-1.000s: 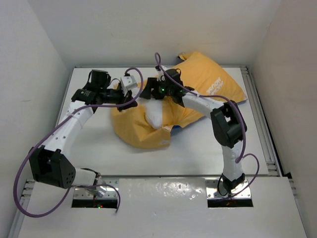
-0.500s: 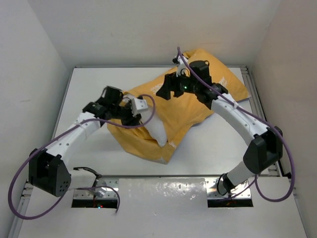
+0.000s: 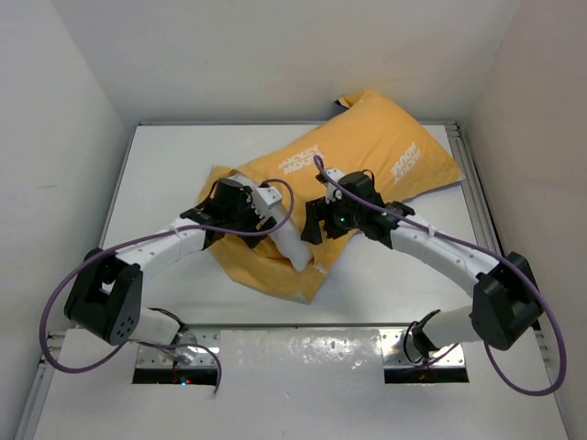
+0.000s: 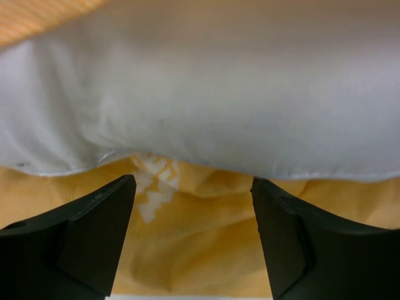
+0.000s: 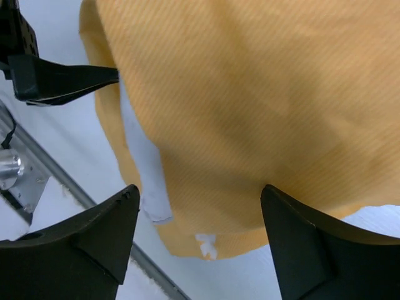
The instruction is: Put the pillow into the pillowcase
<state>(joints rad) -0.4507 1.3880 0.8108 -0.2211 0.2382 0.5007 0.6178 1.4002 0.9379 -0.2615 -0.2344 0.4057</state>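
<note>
The pillowcase (image 3: 367,160) lies orange-yellow side up, stretched from the near middle of the table to the back right. A corner of the white pillow (image 3: 292,246) pokes out of its near open end. My left gripper (image 3: 263,223) hovers open just left of that corner. In the left wrist view the pillow (image 4: 219,94) fills the top, and orange pillowcase (image 4: 200,244) shows between the open left gripper (image 4: 194,187). My right gripper (image 3: 310,229) is open over the case, just right of the corner. In the right wrist view the right gripper (image 5: 200,194) spans pillowcase (image 5: 250,94) and a strip of pillow (image 5: 142,169), holding nothing.
The white table (image 3: 165,165) has a metal rail (image 3: 481,220) along its right side and white walls around it. A finger of the left gripper (image 5: 69,78) shows at the upper left of the right wrist view, close to the case's edge.
The left gripper has let go of the pillowcase and opened. The case has settled flatter on the table. Both arms have come nearer, to the case's open end.
</note>
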